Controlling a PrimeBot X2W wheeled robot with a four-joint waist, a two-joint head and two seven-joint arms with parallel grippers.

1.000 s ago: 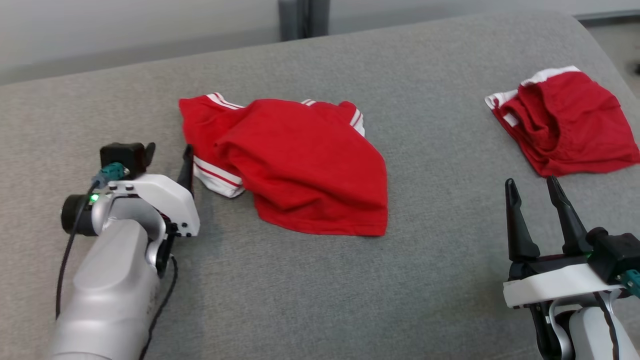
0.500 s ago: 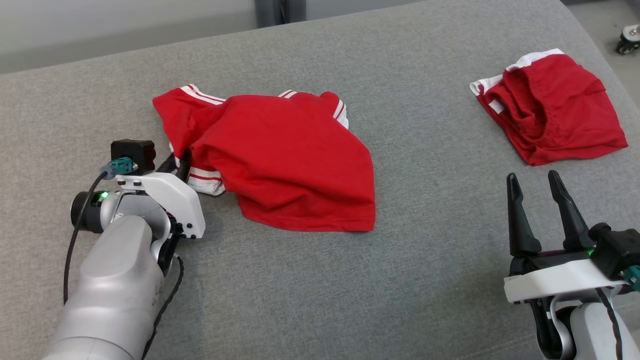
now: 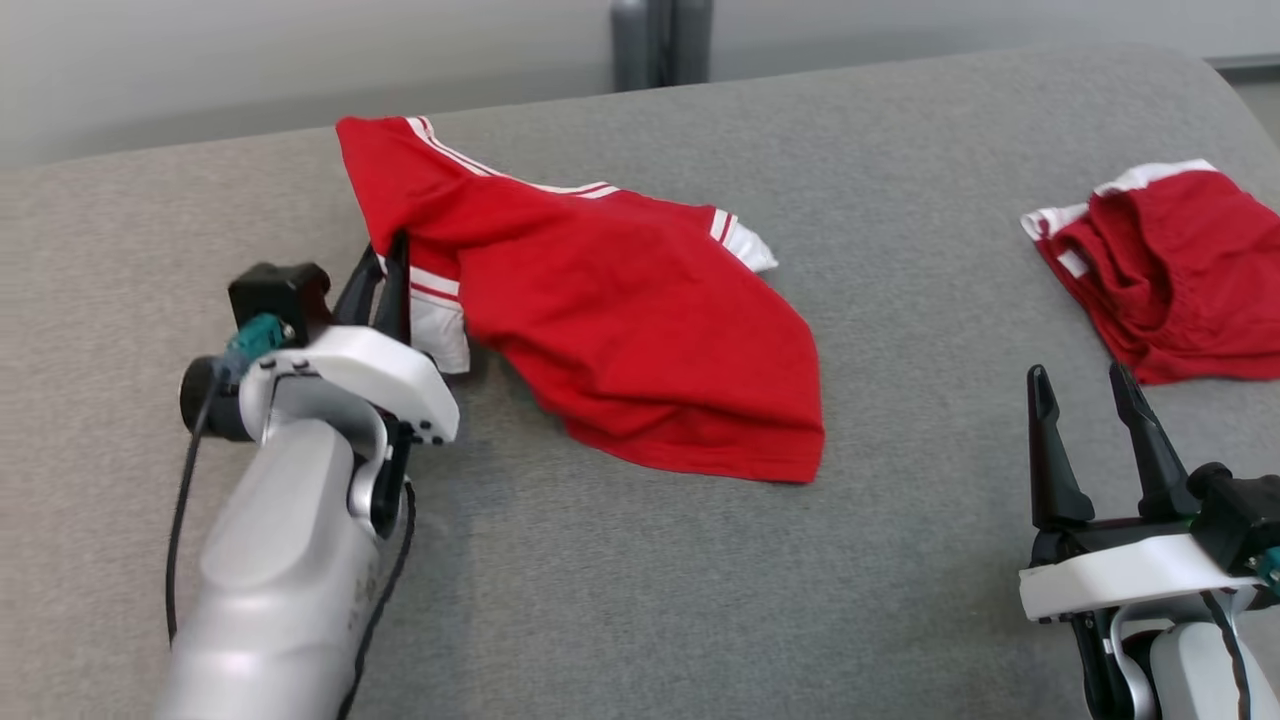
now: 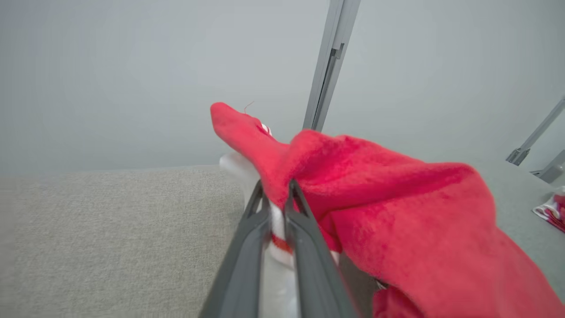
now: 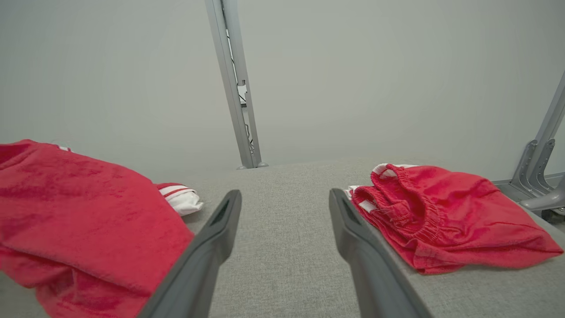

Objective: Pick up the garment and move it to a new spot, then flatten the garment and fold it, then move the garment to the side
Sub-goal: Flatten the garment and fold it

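Fingers [image 4: 245, 260] of the left gripper [image 3: 385, 270] are seen drawn narrow, pinched on the white-striped hem of the red garment [image 3: 640, 330]. That gripped end is held raised above the grey padded surface [image 3: 700, 600], while the rest is draped down to the right and rests on it. Fingers of the right gripper [image 3: 1080, 378] are spread wide with nothing between them, near a second red piece [image 3: 1180, 270].

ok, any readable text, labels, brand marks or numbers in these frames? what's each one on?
None legible.
Red garment, gripped by the left tool: white stripes only, no print.
Other red garment: white band, no lettering.
Right tool: no visible marking.
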